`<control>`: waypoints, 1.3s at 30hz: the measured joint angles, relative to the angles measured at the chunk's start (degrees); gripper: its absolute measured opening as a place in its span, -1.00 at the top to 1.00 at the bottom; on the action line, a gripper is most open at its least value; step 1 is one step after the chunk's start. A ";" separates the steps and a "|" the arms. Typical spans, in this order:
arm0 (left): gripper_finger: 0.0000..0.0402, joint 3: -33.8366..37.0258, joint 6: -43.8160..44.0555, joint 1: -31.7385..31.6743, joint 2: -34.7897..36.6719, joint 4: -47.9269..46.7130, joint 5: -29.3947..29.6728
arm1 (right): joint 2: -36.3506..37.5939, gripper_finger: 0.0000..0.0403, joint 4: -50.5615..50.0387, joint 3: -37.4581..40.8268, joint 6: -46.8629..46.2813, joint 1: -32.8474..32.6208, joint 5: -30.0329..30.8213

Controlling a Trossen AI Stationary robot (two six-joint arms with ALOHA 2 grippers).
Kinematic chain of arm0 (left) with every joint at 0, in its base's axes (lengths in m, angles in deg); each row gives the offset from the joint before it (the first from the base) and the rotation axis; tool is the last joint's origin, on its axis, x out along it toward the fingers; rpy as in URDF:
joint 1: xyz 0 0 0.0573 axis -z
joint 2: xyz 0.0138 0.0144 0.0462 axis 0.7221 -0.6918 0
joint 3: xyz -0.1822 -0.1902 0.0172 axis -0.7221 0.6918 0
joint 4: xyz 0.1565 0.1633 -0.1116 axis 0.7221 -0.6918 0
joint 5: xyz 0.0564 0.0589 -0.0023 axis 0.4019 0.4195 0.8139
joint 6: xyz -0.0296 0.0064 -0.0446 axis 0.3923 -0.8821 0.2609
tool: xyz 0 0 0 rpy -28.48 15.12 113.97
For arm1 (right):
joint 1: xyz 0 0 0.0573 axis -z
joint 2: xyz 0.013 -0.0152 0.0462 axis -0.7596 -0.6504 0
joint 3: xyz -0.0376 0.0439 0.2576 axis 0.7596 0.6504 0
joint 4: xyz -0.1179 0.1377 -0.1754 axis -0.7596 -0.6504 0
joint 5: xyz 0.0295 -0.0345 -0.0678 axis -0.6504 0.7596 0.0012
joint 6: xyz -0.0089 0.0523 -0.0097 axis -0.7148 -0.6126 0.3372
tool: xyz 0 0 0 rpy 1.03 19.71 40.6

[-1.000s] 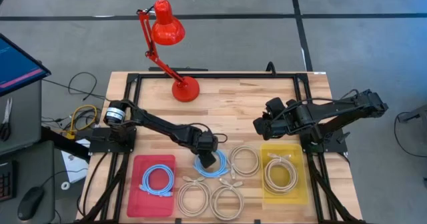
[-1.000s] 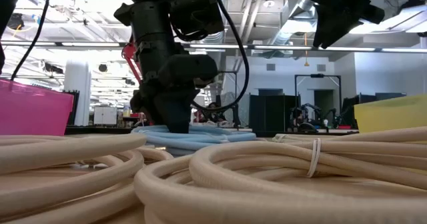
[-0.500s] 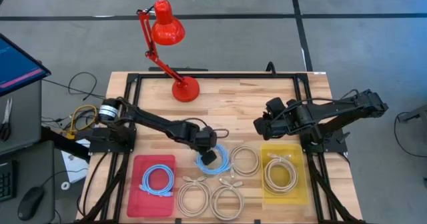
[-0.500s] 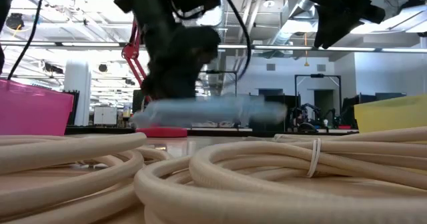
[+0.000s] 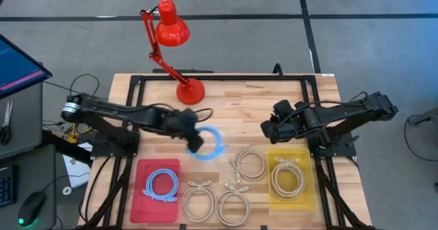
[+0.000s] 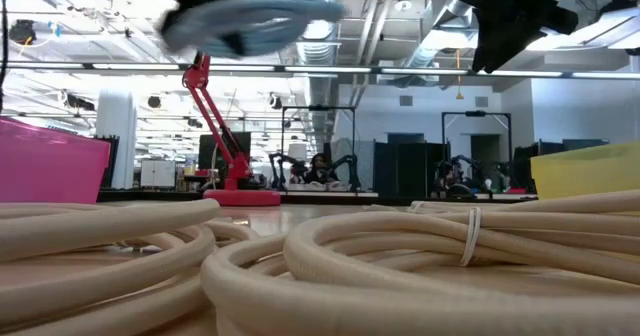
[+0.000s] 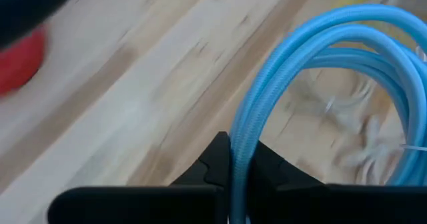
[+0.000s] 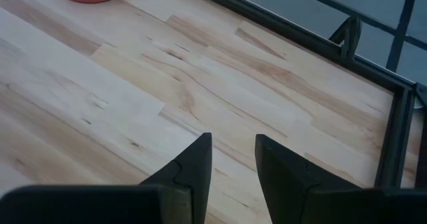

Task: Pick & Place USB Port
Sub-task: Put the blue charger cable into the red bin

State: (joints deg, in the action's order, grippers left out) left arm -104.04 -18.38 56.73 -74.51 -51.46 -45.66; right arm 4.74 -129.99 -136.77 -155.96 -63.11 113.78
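My left gripper (image 5: 196, 142) is shut on a blue cable coil (image 5: 211, 143) and holds it in the air over the middle of the table; the low view shows the coil (image 6: 250, 21) high above the wood. A second blue coil (image 5: 162, 185) lies in the red tray (image 5: 142, 168) at the near left. Three beige coils (image 5: 250, 165) lie flat on the table, and another (image 5: 287, 179) lies in the yellow tray (image 5: 309, 155). My right gripper (image 5: 265, 129) hovers open above the table's right half with nothing between its fingers (image 8: 193, 171). My left gripper pinches the bundled strands on the coil's left side (image 7: 237, 159) between its two fingers, which lie across the strands. The fingers come slanting from the table's left. The ring (image 7: 333, 51) reaches out ahead of the fingers, lifted clear of the table.
A red desk lamp (image 5: 171, 31) stands with its base (image 5: 189, 91) at the far edge. A black frame (image 5: 219, 78) borders the table. Bare wood lies between the lamp base and the coils.
My left gripper has taken hold of the blue coil where it lay among the beige coils. It has lifted the coil clear of the table and carried it up and toward the far left. The right arm has kept still.
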 joint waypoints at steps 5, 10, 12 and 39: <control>0.92 0.00 12.07 6.13 4.97 -14.30 0.04 | 0.00 0.47 0.01 0.00 0.00 1.15 0.04; 0.92 0.00 22.48 13.82 5.69 -20.19 -4.11 | 0.00 0.47 0.02 0.00 0.00 3.29 0.07; 0.92 0.00 25.84 16.72 4.93 -21.19 -5.56 | 0.00 0.47 0.02 0.00 0.00 4.07 0.09; 0.92 0.02 40.87 38.00 -14.81 -25.99 -15.57 | 0.00 0.47 -0.37 0.00 1.49 4.59 -0.11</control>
State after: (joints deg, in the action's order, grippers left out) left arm -104.02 22.50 94.73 -89.32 -77.45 -61.23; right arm 4.74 -130.36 -136.77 -154.47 -58.52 113.67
